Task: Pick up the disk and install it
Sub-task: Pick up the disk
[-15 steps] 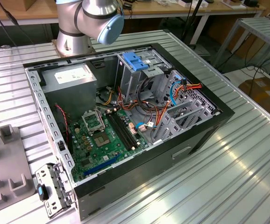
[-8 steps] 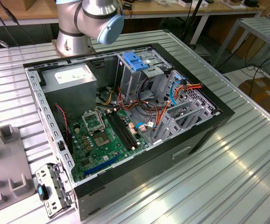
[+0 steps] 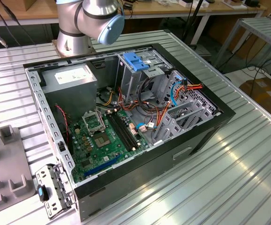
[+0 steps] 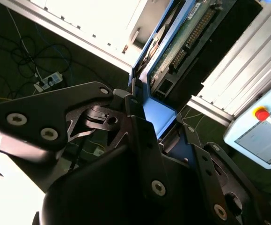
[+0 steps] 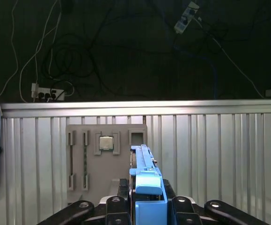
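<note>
In both wrist views my gripper (image 5: 147, 199) (image 4: 144, 117) is shut on the disk (image 5: 147, 180). In the first wrist view the disk is edge-on, with a blue plastic rail along it. In the second wrist view the disk (image 4: 182, 42) shows its green circuit-board side and a blue rail running out from between the black fingers (image 4: 140, 136). The disk hangs in the air above the ribbed metal table (image 5: 210, 154), near the grey fixture plate (image 5: 79, 159). In the exterior view the open computer case (image 3: 205, 136) lies on the table with its drive cage (image 3: 140, 75) at the back.
A blue latch (image 3: 136, 61) tops the drive cage, and a grey power supply box (image 3: 72, 82) sits beside it. Cables and a green motherboard (image 3: 102, 140) fill the case. The fixture plate (image 3: 4, 164) holds a chip (image 5: 106, 143). A control box with a red button (image 4: 261, 115) stands off the table.
</note>
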You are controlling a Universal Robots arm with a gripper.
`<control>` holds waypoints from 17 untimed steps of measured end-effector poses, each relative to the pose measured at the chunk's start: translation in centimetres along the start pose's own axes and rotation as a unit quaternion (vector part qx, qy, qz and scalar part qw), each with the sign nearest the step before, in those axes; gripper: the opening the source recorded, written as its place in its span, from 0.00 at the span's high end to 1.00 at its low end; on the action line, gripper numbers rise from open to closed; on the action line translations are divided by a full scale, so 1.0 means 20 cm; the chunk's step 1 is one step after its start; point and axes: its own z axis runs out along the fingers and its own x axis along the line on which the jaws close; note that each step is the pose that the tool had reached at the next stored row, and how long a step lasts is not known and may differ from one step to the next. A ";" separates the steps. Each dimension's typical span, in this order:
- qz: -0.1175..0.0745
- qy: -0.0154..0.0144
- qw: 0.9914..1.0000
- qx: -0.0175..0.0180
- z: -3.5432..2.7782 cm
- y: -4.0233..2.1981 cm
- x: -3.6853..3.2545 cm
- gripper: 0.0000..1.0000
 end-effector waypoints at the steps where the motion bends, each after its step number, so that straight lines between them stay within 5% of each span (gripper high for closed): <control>1: 0.000 0.000 1.000 0.000 -0.012 0.000 0.000 0.63; 9: 0.000 0.000 1.000 0.000 -0.077 0.001 -0.001 0.63; 17: 0.000 0.000 1.000 0.000 -0.078 -0.013 -0.001 0.63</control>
